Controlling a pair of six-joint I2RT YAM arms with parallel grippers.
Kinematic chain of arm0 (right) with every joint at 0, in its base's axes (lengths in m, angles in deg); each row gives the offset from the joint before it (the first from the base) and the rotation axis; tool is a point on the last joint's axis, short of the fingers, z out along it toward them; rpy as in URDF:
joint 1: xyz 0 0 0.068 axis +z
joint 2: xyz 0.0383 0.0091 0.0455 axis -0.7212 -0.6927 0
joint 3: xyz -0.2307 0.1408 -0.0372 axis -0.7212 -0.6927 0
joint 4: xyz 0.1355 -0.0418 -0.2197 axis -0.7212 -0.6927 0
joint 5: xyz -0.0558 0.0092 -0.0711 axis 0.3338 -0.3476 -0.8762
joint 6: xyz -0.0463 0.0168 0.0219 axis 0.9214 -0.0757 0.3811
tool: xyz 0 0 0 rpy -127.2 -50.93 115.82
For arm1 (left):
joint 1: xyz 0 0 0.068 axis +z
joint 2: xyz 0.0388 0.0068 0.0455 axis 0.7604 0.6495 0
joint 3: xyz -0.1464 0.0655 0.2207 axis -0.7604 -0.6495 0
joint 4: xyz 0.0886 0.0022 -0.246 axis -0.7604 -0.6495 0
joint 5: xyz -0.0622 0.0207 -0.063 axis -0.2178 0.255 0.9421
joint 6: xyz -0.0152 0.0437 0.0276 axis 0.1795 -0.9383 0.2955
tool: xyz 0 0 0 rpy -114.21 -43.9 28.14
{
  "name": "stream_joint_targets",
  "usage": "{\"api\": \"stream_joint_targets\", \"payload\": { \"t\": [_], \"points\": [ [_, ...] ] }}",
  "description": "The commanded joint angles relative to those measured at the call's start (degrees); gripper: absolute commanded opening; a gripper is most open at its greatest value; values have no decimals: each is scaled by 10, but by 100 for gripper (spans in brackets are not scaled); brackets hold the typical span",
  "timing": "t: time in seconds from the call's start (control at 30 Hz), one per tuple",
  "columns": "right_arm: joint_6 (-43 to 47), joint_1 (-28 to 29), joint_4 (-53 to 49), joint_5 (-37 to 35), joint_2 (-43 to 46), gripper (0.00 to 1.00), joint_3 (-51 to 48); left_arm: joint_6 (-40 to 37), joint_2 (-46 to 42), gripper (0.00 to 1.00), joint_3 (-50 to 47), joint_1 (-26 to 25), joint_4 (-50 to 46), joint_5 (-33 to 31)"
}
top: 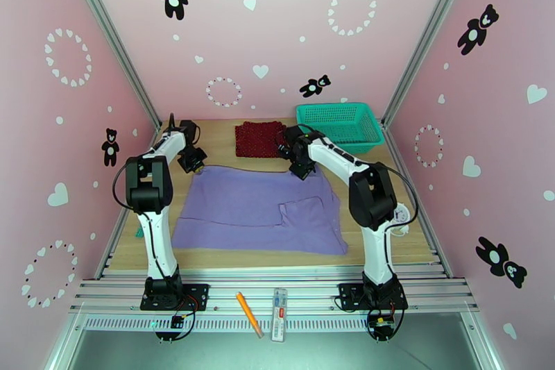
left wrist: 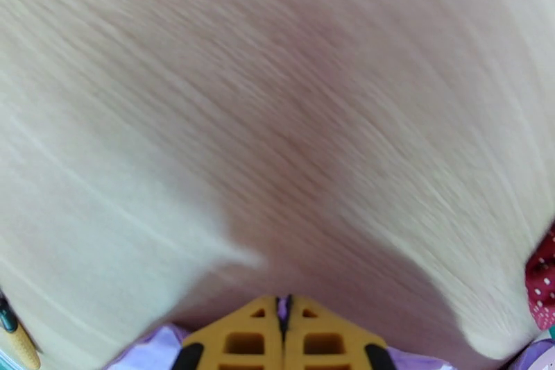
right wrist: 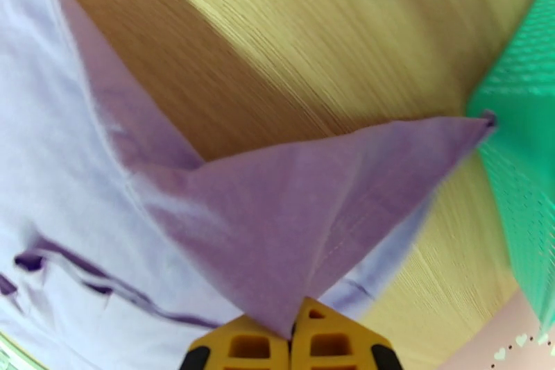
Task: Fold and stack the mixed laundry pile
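T-shirt point(top: 257, 208) corners seemingly pinched, left hand point(left wrist: 284, 303), right hand point(right wrist: 293, 328)

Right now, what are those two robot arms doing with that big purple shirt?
Both arms are pinching the purple T-shirt along its far edge: the left gripper at the left corner, the right gripper near the right end. The shirt lies spread on the table. The dotted dark red cloth lies in a neat square behind it, beside the teal basket.
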Motion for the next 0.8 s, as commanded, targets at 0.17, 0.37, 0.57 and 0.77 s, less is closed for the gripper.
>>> {"api": "stream_joint_targets", "payload": {
  "t": [0.17, 0.37, 0.57, 0.77],
  "points": [
    [-37, 31, -39, -18, 88, 0, -58, -21, -76, 0, -47, 0, -4, -4],
    [-64, 61, -50, -27, 121, 0, -102, -25, -114, 0, -111, -6, 13, -12],
    [-92, 95, -61, -37, 145, 0, -143, -23, -158, 0, -177, -13, 29, -27],
    [-119, 122, -62, -51, 160, 0, -181, -21, -201, 0, -243, -21, 40, -58]
  ]
}}
